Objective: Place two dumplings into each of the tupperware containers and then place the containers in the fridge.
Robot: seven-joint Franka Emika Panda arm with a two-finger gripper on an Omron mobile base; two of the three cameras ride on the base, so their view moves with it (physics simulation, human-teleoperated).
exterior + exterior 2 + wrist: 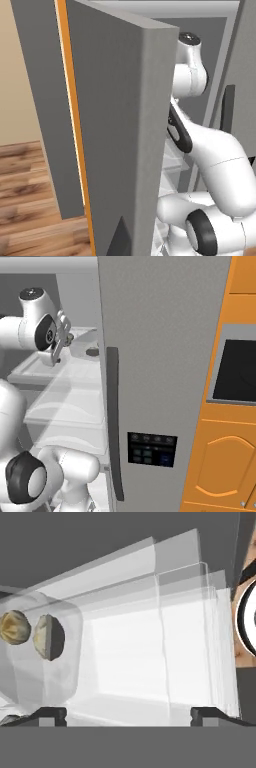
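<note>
We see the gripper (128,713) with its tips spread wide, holding nothing, inside the fridge (160,356). At nine o'clock in the hand view, a pale tupperware container (60,677) sits on a white shelf (150,652), two dumplings (48,637) side by side in it. The fridge doors stand open.

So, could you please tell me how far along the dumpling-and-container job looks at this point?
Looks done: a pale translucent rounded-corner tub holding two tan roundish dumplings sits on a white shelf inside the tall grey fridge. In hand: nothing; the gripper is open beside it. Left: I cannot tell where the second container is.
</note>
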